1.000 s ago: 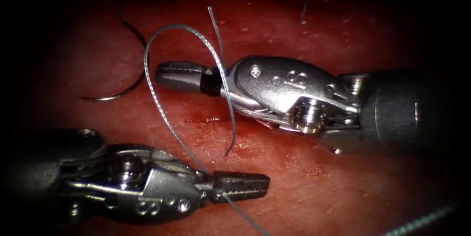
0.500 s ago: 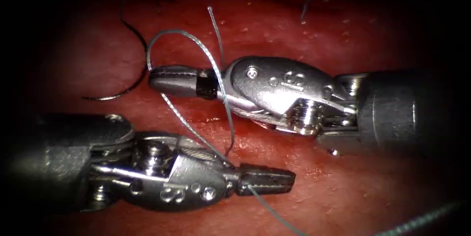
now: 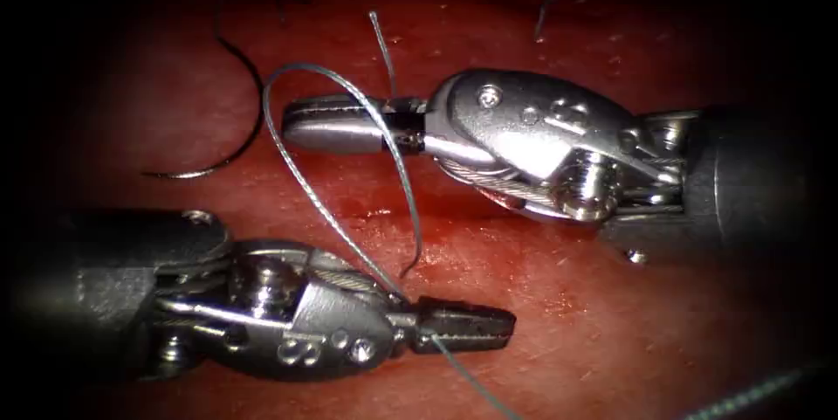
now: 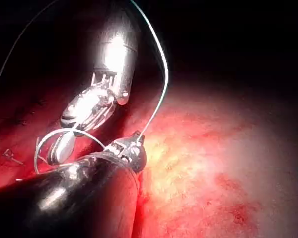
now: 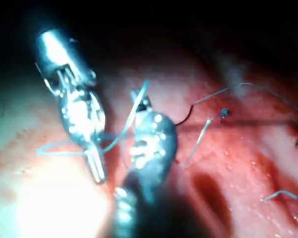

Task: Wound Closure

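Thread (image 3: 301,177) pinched in left hand (image 3: 463,330), looped over right hand (image 3: 336,123), pressed together and empty, risen slightly, needle (image 3: 229,127) lying loose on tissue (image 3: 611,324)

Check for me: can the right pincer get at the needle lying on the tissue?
Probably not freely: the right pincer has thread looped over it, held by the left pincer. The needle lies free on the tissue, just beyond.

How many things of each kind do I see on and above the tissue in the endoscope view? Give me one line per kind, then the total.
Tools: 2, the left tool shut on the thread, the right tool with the thread looped over it.
Curved needle: 1, lying free on the tissue, held by no tool.
Long thread: 1.
Cut ends of thread: 2.
Total: 6.
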You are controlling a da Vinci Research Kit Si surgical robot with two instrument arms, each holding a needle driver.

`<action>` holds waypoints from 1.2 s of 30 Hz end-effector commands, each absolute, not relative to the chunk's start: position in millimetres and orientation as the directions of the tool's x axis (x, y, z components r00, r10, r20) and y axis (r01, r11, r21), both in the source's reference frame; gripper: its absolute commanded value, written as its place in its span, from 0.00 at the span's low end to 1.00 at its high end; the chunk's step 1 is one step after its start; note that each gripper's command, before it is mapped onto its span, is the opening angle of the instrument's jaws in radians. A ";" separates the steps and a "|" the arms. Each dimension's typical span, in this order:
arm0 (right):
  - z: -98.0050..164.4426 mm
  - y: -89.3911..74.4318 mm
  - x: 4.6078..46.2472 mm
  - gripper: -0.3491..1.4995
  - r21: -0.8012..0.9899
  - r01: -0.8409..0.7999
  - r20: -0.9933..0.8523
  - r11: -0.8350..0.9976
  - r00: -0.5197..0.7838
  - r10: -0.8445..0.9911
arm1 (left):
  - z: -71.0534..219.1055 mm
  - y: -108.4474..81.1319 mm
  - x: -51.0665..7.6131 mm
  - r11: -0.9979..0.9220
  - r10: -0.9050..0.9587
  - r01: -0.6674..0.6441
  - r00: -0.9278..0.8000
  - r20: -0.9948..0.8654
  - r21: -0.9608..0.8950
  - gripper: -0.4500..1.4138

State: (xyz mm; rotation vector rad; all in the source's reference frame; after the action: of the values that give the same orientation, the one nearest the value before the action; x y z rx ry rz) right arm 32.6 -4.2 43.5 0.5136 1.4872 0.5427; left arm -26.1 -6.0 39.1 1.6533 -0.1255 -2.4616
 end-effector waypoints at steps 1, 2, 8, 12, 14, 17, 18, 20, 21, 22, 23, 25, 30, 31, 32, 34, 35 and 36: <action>44.0 -4.4 33.4 0.00 0.645 -0.007 -0.764 0.764 0.004 0.645 | 39.6 -6.0 -26.7 -0.981 -0.192 0.098 -0.366 -0.911 0.167 0.00; 43.9 -4.4 33.5 0.00 0.658 0.005 -0.753 0.753 -0.001 0.658 | 39.6 -6.0 -26.7 -0.981 -0.193 0.100 -0.364 -0.911 0.168 0.00; 43.8 -4.5 33.9 0.14 0.718 0.060 -0.694 0.693 -0.007 0.720 | 40.1 -5.3 -26.6 -0.981 -0.192 0.105 -0.357 -0.914 0.165 0.00; 43.9 -4.3 34.1 0.35 0.743 0.058 -0.668 0.667 -0.006 0.744 | 40.1 -5.3 -26.7 -0.979 -0.200 0.114 -0.353 -0.914 0.170 0.00; 44.0 -4.2 34.1 0.47 0.754 0.057 -0.655 0.654 -0.005 0.756 | 40.0 -5.6 -26.8 -0.978 -0.203 0.121 -0.345 -0.916 0.171 0.00; 44.1 -4.0 34.3 0.60 0.762 0.055 -0.646 0.645 -0.005 0.764 | 39.8 -6.0 -26.9 -0.976 -0.211 0.128 -0.338 -0.917 0.178 0.00; 44.1 -4.0 34.4 0.62 0.762 0.055 -0.646 0.645 -0.009 0.763 | 39.7 -6.1 -27.0 -0.975 -0.213 0.131 -0.336 -0.918 0.178 0.00; 44.1 -4.0 34.5 0.63 0.762 0.054 -0.646 0.645 -0.009 0.763 | 39.7 -6.2 -27.0 -0.975 -0.213 0.132 -0.335 -0.918 0.179 0.00; 44.1 -4.0 34.5 0.63 0.762 0.054 -0.646 0.645 -0.009 0.763 | 39.6 -6.3 -27.1 -0.975 -0.214 0.133 -0.334 -0.918 0.179 0.00; 44.1 -3.9 34.5 0.63 0.762 0.051 -0.646 0.645 -0.010 0.763 | 39.6 -6.4 -27.1 -0.975 -0.215 0.134 -0.333 -0.918 0.179 0.00; 44.1 -3.9 34.5 0.65 0.762 0.048 -0.646 0.645 -0.011 0.764 | 39.5 -6.6 -27.1 -0.974 -0.216 0.135 -0.331 -0.919 0.180 0.00; 44.2 -3.9 34.5 0.65 0.763 0.034 -0.645 0.645 -0.014 0.764 | 39.3 -7.1 -27.0 -0.974 -0.218 0.139 -0.328 -0.919 0.181 0.00; 44.7 -4.4 33.7 0.65 0.761 -0.015 -0.649 0.649 -0.024 0.760 | 38.1 -8.6 -26.3 -0.972 -0.221 0.155 -0.325 -0.920 0.179 0.00; 44.9 -4.6 33.6 0.65 0.759 -0.018 -0.651 0.651 -0.024 0.759 | 37.8 -8.9 -26.2 -0.970 -0.227 0.157 -0.328 -0.917 0.184 0.00; 45.2 -4.8 33.5 0.65 0.757 -0.025 -0.654 0.653 -0.018 0.757 | 37.4 -9.1 -26.0 -0.969 -0.233 0.160 -0.334 -0.913 0.189 0.00; 46.0 -5.2 33.2 0.65 0.751 -0.049 -0.659 0.659 0.011 0.752 | 36.7 -9.5 -25.6 -0.965 -0.249 0.168 -0.340 -0.907 0.203 0.00; 47.2 -5.6 32.6 0.65 0.721 -0.100 -0.680 0.685 0.083 0.728 | 35.2 -9.6 -24.9 -0.959 -0.273 0.167 -0.354 -0.894 0.227 0.00; 47.2 -5.6 32.6 0.65 0.721 -0.100 -0.680 0.685 0.083 0.728 | 35.2 -9.6 -24.9 -0.959 -0.273 0.167 -0.354 -0.894 0.227 0.00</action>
State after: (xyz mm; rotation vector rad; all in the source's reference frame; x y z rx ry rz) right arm 32.3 -5.6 46.5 0.5761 1.3492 0.6710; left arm -24.1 -9.6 34.3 1.5913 -0.1523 -2.3838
